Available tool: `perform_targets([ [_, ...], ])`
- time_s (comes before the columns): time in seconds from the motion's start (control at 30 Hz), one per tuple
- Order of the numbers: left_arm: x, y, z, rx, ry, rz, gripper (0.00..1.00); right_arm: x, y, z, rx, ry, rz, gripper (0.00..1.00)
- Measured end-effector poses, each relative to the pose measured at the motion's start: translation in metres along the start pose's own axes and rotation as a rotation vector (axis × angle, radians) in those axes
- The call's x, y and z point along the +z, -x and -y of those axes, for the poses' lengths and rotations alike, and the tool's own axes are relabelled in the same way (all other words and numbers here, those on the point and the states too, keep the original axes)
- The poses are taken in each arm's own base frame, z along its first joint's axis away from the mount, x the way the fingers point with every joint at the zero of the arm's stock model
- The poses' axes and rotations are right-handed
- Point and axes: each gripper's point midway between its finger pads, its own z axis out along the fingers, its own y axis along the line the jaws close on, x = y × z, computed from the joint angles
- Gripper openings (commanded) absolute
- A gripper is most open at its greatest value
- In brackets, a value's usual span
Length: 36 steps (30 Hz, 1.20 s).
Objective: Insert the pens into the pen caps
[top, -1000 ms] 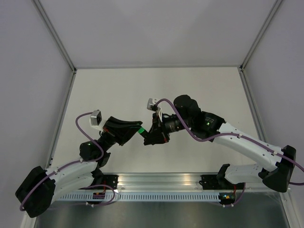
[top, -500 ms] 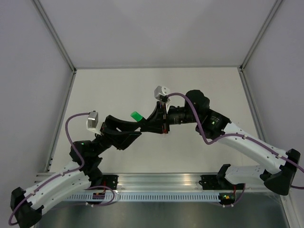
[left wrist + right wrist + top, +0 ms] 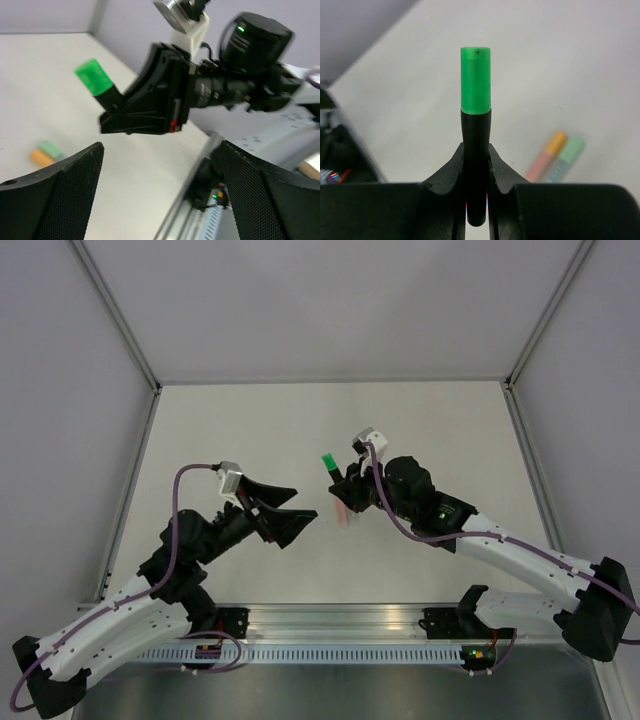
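Two grippers hung above the table [image 3: 220,420], and the left gripper [image 3: 298,512] had its jaws spread wide apart, pointing toward the right one. Right gripper [image 3: 338,483] was clamped on the dark pen [image 3: 475,131], held off the table with its green end [image 3: 327,462] sticking out past the fingers. Below it, the orange-ended pen [image 3: 546,156] and mint-ended pen [image 3: 567,155] lay side by side on the table.

No legible text; perhaps blurred lettering on right wrist motor [image 3: 210,91]
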Motion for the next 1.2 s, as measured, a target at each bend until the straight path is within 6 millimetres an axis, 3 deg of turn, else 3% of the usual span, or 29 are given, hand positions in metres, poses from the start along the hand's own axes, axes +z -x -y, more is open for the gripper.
perform_targets([
  [0.07, 0.009, -0.014, -0.035, 0.036, 0.146, -0.028, 1.0, 0.003, -0.034, 0.038, 0.058, -0.173, -0.062, 0.0],
  [0.1, 0.01, -0.018, -0.041, 0.041, 0.169, -0.038, 1.0, 0.003, -0.051, 0.054, 0.079, -0.247, -0.098, 0.0],
  [0.27, 0.002, -0.085, -0.118, 0.106, 0.444, -0.21, 1.0, -0.005, -0.113, 0.118, 0.172, -0.517, -0.203, 0.0],
  [0.37, -0.012, -0.098, -0.134, 0.142, 0.513, -0.258, 1.0, -0.006, -0.132, 0.147, 0.228, -0.605, -0.241, 0.0],
  [0.5, -0.019, -0.076, -0.131, 0.17, 0.525, -0.174, 1.0, -0.001, -0.163, 0.178, 0.303, -0.669, -0.301, 0.0],
  [0.67, -0.025, -0.055, -0.127, 0.184, 0.532, -0.09, 1.0, 0.005, -0.194, 0.183, 0.346, -0.657, -0.385, 0.0],
  [1.07, -0.025, -0.07, -0.14, 0.198, 0.579, -0.144, 1.0, 0.018, -0.206, 0.167, 0.443, -0.573, -0.393, 0.33],
  [1.2, -0.025, -0.069, -0.141, 0.2, 0.58, -0.142, 1.0, 0.02, -0.205, 0.164, 0.468, -0.561, -0.379, 0.39],
])
